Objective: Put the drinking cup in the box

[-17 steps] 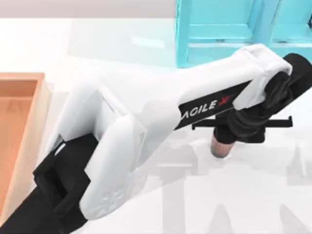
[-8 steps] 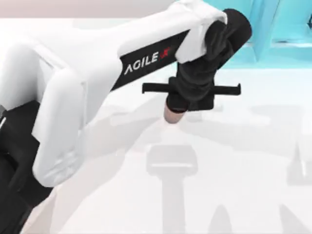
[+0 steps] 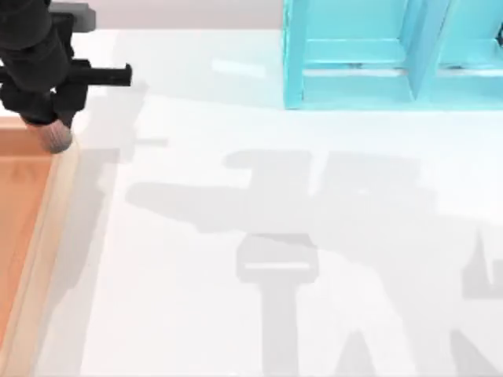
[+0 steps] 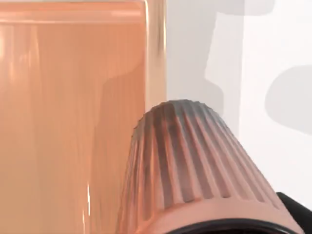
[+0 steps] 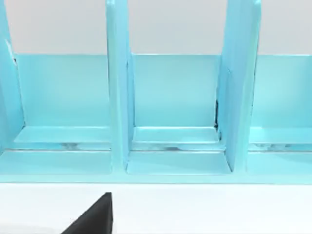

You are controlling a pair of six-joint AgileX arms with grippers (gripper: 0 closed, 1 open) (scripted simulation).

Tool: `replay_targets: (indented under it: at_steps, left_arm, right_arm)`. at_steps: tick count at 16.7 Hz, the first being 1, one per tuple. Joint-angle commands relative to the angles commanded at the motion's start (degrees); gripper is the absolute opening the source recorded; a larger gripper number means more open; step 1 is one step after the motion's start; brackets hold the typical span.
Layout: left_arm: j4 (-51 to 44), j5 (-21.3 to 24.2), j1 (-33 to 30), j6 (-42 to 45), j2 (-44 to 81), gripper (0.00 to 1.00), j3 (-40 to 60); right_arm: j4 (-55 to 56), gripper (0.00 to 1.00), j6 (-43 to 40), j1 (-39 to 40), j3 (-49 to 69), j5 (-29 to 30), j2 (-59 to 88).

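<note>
My left gripper (image 3: 47,116) hangs at the far left of the top view, shut on the drinking cup (image 3: 56,137), a ribbed reddish-brown tumbler held base down. The cup is in the air above the right rim of the box (image 3: 61,196), near the box's far right corner. In the left wrist view the cup (image 4: 190,165) is close up, with the box's orange-brown floor (image 4: 63,122) and pale rim (image 4: 155,58) below and beside it. A black part of my right gripper (image 5: 92,219) shows low in the right wrist view, facing the cabinet.
A cyan shelf-like cabinet (image 3: 377,55) stands at the back right of the table, and its open compartments (image 5: 173,97) face the right wrist camera. White tabletop (image 3: 299,236) spreads to the right of the box.
My left arm has swung from the table's middle to the far left, carrying the cup from near the cabinet to above the box's right rim.
</note>
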Motion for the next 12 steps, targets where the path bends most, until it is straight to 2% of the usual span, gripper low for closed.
replay_targets:
  at_steps: [3,6,8,12]
  left_arm:
    - [-0.77,3.19,13.43,12.68,-10.52,0.0,-8.84]
    - [-0.86,5.38,21.68,20.68,-18.25,0.0,-15.23]
    - [-0.73,5.96,24.21,23.13,-20.64,0.0,-17.35]
    - [-0.7,6.02,24.53,23.44,-20.95,0.0,-17.62]
  right_arm:
    - [0.0,1.0,0.0,0.0,0.0,0.0,0.0]
    - [0.0,1.0,0.0,0.0,0.0,0.0,0.0]
    - [0.0,1.0,0.0,0.0,0.0,0.0,0.0]
    - [0.0,1.0,0.0,0.0,0.0,0.0,0.0]
